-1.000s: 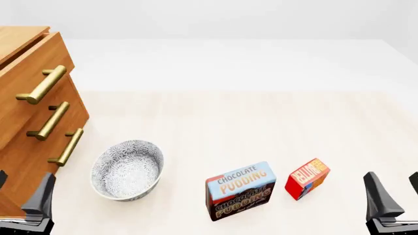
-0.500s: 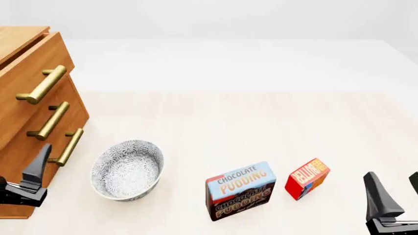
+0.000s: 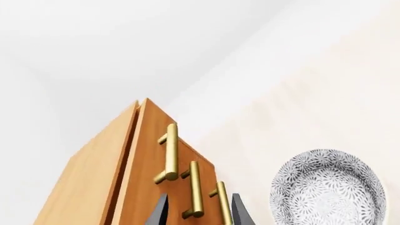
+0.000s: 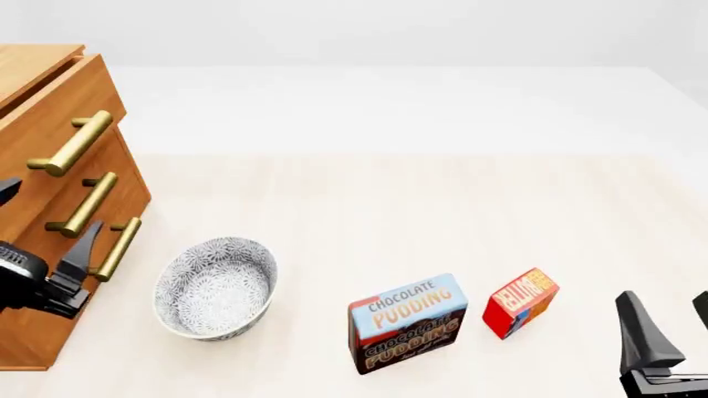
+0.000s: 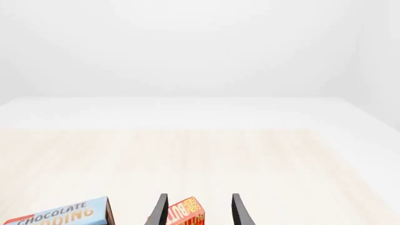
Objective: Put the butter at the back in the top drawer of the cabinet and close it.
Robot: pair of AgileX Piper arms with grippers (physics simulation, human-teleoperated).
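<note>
The butter [image 4: 520,302] is a small red box standing on the table at the front right, beside the bigger pudding box [image 4: 407,322]. The cabinet [image 4: 33,274] stands at the left. Its top drawer [image 4: 55,104] carries a brass bar handle [image 4: 72,143]. My left gripper [image 4: 42,217] is open, level with the two lower handles and close to the cabinet front. In the left wrist view its fingertips [image 3: 240,213] frame the lower handles, with the top drawer [image 3: 150,154] further on. My right gripper [image 4: 671,325] is open, low at the front right. The butter [image 5: 186,213] shows between its fingers, apart from them.
A patterned white bowl [image 4: 215,286] sits just right of the cabinet and close to my left arm; it also shows in the left wrist view [image 3: 328,187]. The pudding box [image 5: 62,215] lies beside the butter. The light wooden tabletop [image 4: 420,207] stretches behind them.
My left gripper has risen from the table's front left corner and now sits higher, against the cabinet's lower drawers. The right gripper, the boxes and the bowl have not moved.
</note>
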